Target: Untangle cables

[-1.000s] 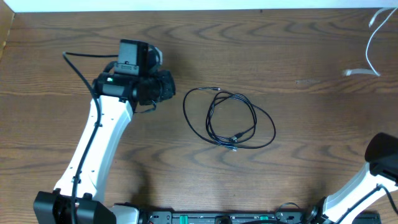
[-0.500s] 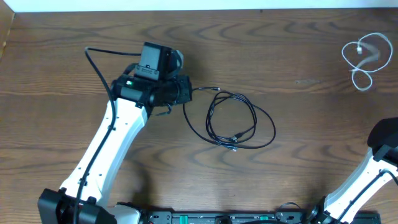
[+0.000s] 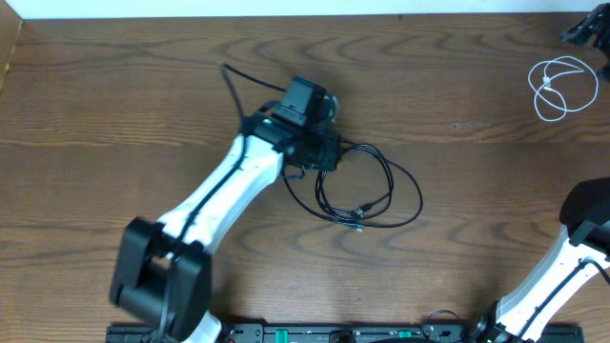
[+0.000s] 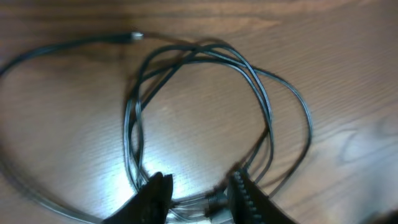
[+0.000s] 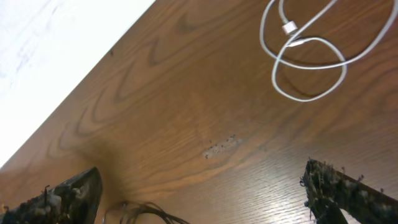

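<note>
The black cable (image 3: 370, 187) lies in loose overlapping loops mid-table, one plug end (image 4: 134, 36) pointing left. My left gripper (image 3: 331, 155) hovers over the loops' left side. In the left wrist view its jaws (image 4: 200, 194) stand partly open, with several black strands and a small plug on the wood between the fingers (image 4: 157, 191). The white cable (image 3: 562, 88) lies apart in a small double loop at the far right (image 5: 309, 51). My right gripper (image 5: 202, 190) is wide open above the table near it, holding nothing.
The wooden table (image 3: 114, 86) ends at a white strip along the back edge (image 5: 56, 43). The right arm's base (image 3: 583, 233) stands at the front right. A thicker black wire (image 3: 250, 80) trails from the left wrist.
The left arm swung right from the table's left onto the black cable and its jaws parted. The right gripper opened and the white cable settled into loops on the table.
</note>
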